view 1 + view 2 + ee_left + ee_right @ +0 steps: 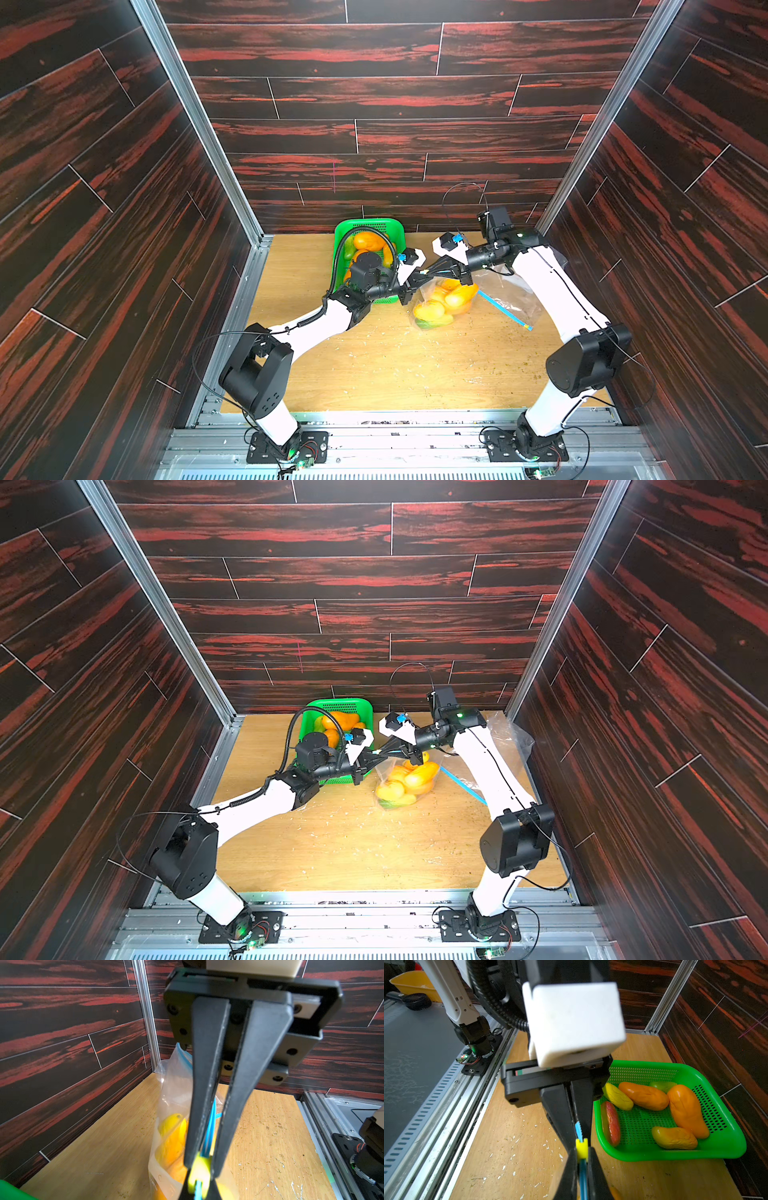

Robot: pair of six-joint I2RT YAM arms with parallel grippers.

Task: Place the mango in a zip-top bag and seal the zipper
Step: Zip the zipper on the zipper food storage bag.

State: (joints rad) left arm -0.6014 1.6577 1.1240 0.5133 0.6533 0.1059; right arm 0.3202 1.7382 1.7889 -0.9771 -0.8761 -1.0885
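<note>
Mangoes (459,296) sit bagged at 4 o'clock of the basket (384,226). My left gripper (578,1138) and right gripper (582,1160) both pinch the zip-top bag's (422,297) zipper (578,1128) beside its slider (581,1148); I judge the film flimsy, so that stiffer strip suits.

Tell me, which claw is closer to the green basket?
Left. The left gripper hangs right beside the green basket, shut on the blue zipper. The right gripper meets it fingertip to fingertip at the yellow slider, on the side away from the basket.
</note>
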